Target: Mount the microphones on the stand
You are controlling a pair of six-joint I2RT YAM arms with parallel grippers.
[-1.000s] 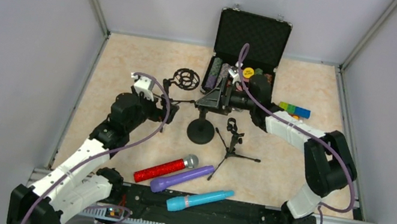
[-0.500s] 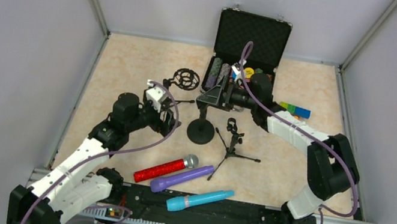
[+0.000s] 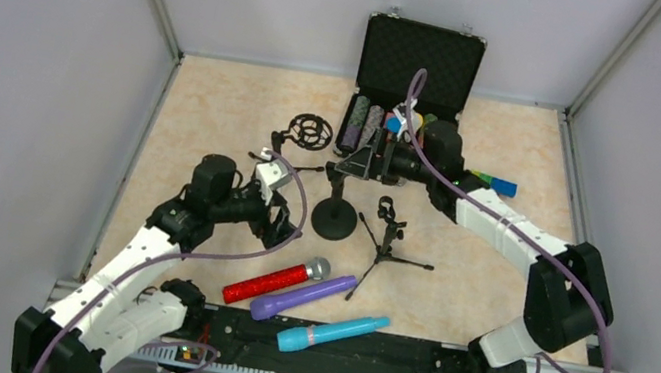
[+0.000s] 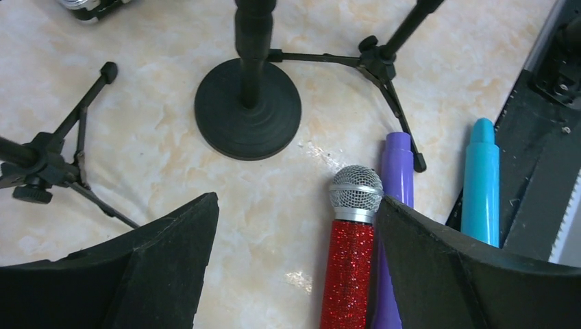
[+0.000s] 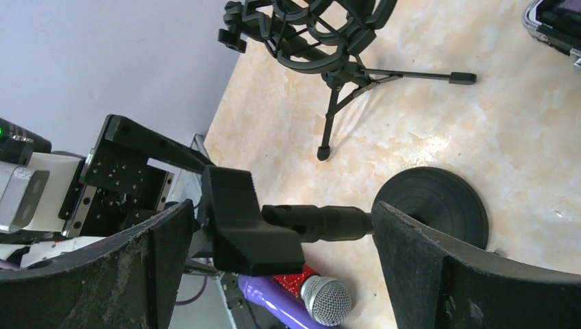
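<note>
Three microphones (image 3: 307, 299) lie unmounted; left fingers (image 4: 137, 274) spread behind the red microphone (image 4: 349, 267), presumably for pickup, right fingers (image 5: 445, 274) spread astride the stand clip (image 5: 243, 219).

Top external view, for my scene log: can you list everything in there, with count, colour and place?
red microphone: one, glittery red, silver head, near centre
purple microphone: one, purple, beside the red one
turquoise microphone: one, turquoise, pink band, nearest edge
round-base stand: one, black, centre
tripod stands: two, black, right and far left of it
case: one, black, open, far centre
blocks: one row, coloured, right of case
left gripper: black jaws open, behind microphones
right gripper: black jaws open, around stand's clip
</note>
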